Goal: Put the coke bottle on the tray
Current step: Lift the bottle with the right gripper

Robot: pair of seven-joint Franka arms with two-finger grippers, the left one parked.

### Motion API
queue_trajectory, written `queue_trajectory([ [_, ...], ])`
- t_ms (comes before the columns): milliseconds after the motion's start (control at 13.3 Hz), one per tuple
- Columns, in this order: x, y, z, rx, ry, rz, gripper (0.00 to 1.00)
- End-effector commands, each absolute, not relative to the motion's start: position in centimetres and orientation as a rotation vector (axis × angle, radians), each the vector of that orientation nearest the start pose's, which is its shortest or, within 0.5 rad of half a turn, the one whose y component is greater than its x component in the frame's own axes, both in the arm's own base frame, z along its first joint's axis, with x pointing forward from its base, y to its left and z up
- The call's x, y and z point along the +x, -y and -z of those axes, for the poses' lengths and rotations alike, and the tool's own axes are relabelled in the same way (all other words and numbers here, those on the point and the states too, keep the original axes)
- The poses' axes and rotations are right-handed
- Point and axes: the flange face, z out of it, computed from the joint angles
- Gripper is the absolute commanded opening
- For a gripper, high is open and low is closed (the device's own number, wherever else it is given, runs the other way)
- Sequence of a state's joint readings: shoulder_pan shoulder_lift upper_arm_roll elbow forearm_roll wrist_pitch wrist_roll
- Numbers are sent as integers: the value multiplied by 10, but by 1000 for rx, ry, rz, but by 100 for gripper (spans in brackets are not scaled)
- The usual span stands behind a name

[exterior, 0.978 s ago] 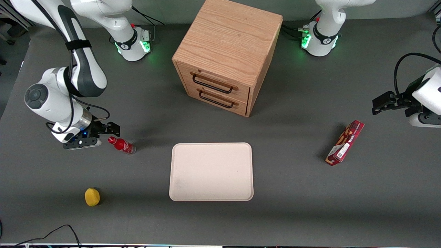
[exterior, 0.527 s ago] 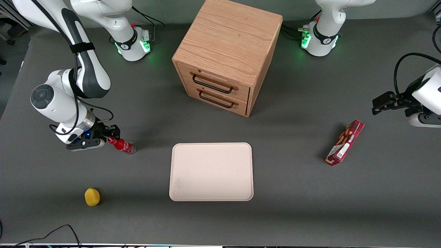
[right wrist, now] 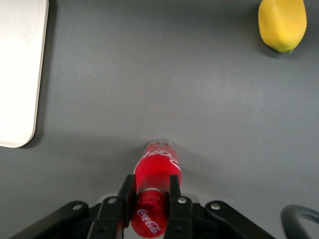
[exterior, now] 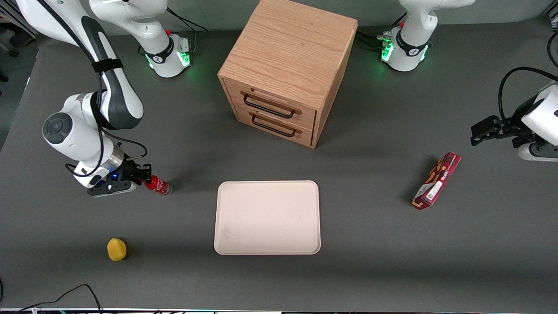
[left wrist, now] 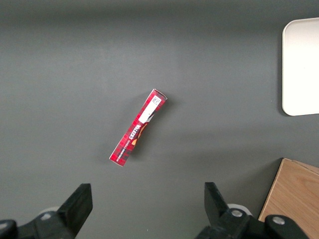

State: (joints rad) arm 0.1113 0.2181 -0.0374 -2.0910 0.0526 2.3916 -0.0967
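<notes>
Coke bottle (exterior: 158, 186) upright on desk (exterior: 370, 244), beside tray (exterior: 267, 217), toward working arm's end. End effector (exterior: 144, 179) at bottle neck, fingers (right wrist: 174, 191) narrow, clamped either side below cap. Tray bare.

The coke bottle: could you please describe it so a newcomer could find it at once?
Start at the cream tray; toward the working arm's end stands the coke bottle, its neck between the gripper fingers. Small, red-capped, white-lettered, unlike the yellow lemon.

Cabinet (exterior: 285, 72): wooden, two drawers, 12 o'clock.
Lemon (exterior: 116, 249): 8 o'clock.
Snack box (exterior: 436, 180): red, 3 o'clock.
</notes>
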Motion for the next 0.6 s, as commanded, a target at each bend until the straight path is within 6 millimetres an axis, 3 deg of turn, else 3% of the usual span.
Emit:
queue_trajectory([
  [0,588,-46,-335,-3097,223,149,0],
  [75,588,-46,-339,-3097,221,149,0],
  [226,595,-48,-379,-3092,224,66,0],
  [527,614,-50,-497,-3098,253,-135,0],
])
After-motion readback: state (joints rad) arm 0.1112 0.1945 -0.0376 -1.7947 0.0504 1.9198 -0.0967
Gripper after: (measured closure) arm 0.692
